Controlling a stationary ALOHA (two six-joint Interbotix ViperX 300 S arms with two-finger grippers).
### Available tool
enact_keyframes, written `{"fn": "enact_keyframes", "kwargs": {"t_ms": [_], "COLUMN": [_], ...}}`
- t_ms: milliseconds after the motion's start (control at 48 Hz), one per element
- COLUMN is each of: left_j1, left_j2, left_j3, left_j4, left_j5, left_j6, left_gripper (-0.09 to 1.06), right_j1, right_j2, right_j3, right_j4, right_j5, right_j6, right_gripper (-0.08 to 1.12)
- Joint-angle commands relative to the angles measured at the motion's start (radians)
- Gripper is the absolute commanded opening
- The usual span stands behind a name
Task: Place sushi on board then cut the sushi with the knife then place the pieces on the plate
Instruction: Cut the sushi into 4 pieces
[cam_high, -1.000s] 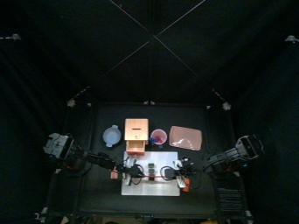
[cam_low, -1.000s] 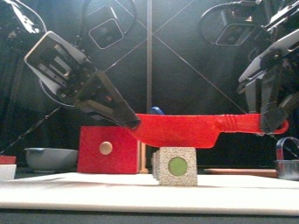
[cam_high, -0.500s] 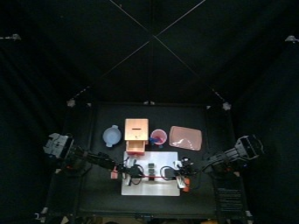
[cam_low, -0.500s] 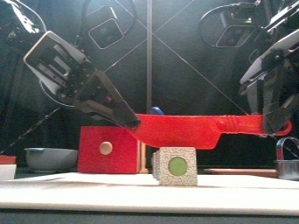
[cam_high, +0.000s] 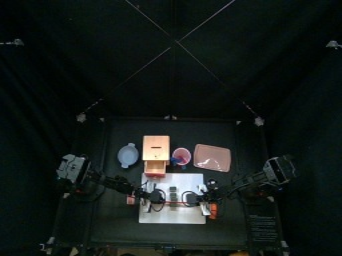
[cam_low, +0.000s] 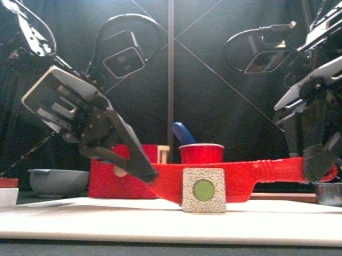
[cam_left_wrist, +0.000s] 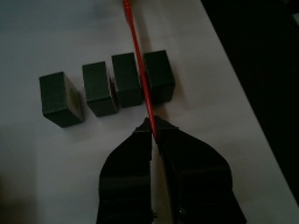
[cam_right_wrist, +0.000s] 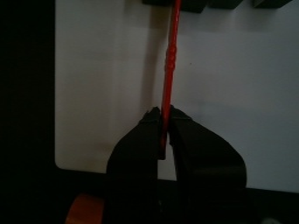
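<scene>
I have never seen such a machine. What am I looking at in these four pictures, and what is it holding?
A robot with two black arms, each ending in a two-jaw hand. One picture looks down from above, one level from the table's front, two from the wrists. On the table: white board, bowl, wooden box, red cup, pink tray. The left hand and right hand each grip one end of a red knife, its blade down between sushi blocks on the board.

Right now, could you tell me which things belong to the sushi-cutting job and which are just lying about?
For the job: red toy knife, sushi blocks, white cutting board.
Lying about: wooden box, blue-grey bowl, red cup, pink tray, blue toy knife.
</scene>
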Motion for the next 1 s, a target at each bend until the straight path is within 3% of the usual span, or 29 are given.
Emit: {"fn": "enact_keyframes", "kwargs": {"t_ms": [21,167,312,438,521,583,771,875,1000], "left_j1": [-0.021,-0.014,0.000,0.044,0.084,0.106,0.124,0.127,0.135], "left_j2": [-0.014,-0.081,-0.179,-0.253,-0.290,-0.304,-0.293,-0.293,-0.293], "left_j3": [0.021,0.021,0.014,0.008,0.009,0.014,0.040,0.052,0.066], "left_j4": [-0.002,0.005,0.037,0.038,0.035,0.029,0.008,0.008,0.003], "left_j5": [0.046,0.048,0.038,0.020,-0.025,-0.086,-0.264,-0.307,-0.322], "left_j6": [0.000,0.002,0.002,-0.002,-0.002,-0.002,0.002,0.003,0.000], "left_gripper": [0.44,0.44,0.45,0.49,0.57,0.66,0.87,0.87,0.88], "right_j1": [0.035,0.034,0.031,0.028,0.011,-0.015,-0.060,-0.081,-0.100], "right_j2": [-0.014,-0.058,-0.129,-0.198,-0.258,-0.308,-0.442,-0.532,-0.598], "right_j3": [0.006,-0.009,-0.018,-0.020,-0.011,0.003,0.046,0.058,0.083], "right_j4": [-0.003,-0.018,-0.046,-0.069,-0.077,-0.072,-0.057,-0.021,0.067], "right_j5": [0.032,0.077,0.141,0.193,0.236,0.253,0.264,0.284,0.344], "right_j6": [-0.005,-0.005,-0.003,-0.003,-0.002,-0.002,0.002,0.002,0.009], "right_gripper": [0.41,0.41,0.41,0.41,0.41,0.41,0.41,0.41,0.41]}}
